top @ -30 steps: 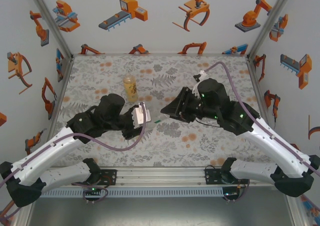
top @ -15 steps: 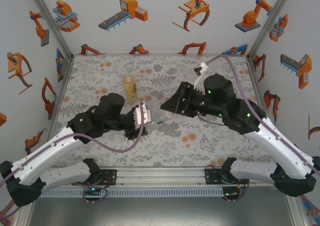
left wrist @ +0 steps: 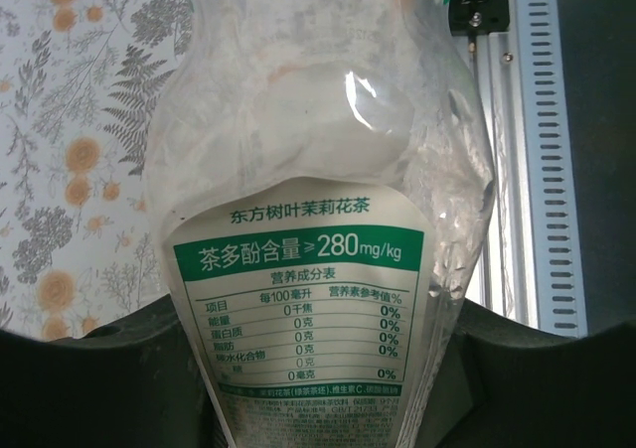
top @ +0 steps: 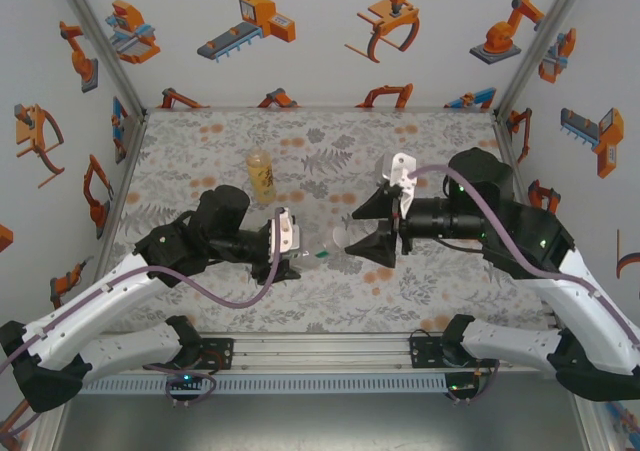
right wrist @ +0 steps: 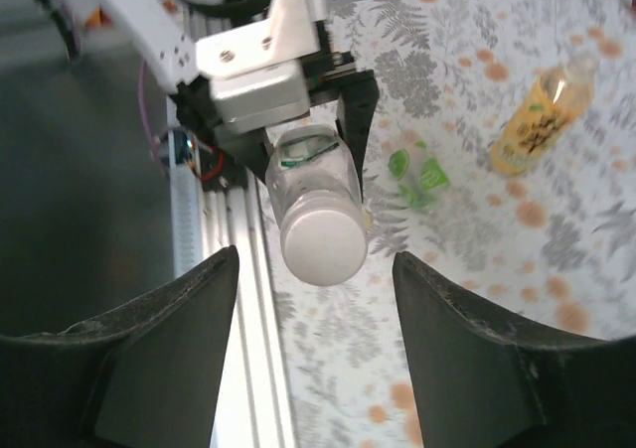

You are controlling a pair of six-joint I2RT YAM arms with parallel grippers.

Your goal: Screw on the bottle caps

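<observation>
Bottle cap [right wrist: 321, 246], white and round, sits on the neck of the slim clear bottle [left wrist: 308, 269], which lies roughly level above the bench [top: 200, 141], its capped end pointing toward 3 o'clock in the top view. How tightly the cap is seated cannot be told. The left claw [left wrist: 318, 354] is clamped around the bottle's labelled body (white and green print, turned to the wrist camera), with one dark finger on each side. The right claw [right wrist: 316, 261] faces it from 3 o'clock with its jaws spread well wider than the cap. The two fingers flank the cap without touching it, and a clear gap shows on both sides in the right wrist view. An amber bottle [top: 260, 174] with a yellow label stands upright on the bench at about 11 o'clock from the left claw, well apart from both arms. A green-marked clear bottle [right wrist: 415, 175] lies on the floral bench below the held one, too indistinct to describe further
</observation>
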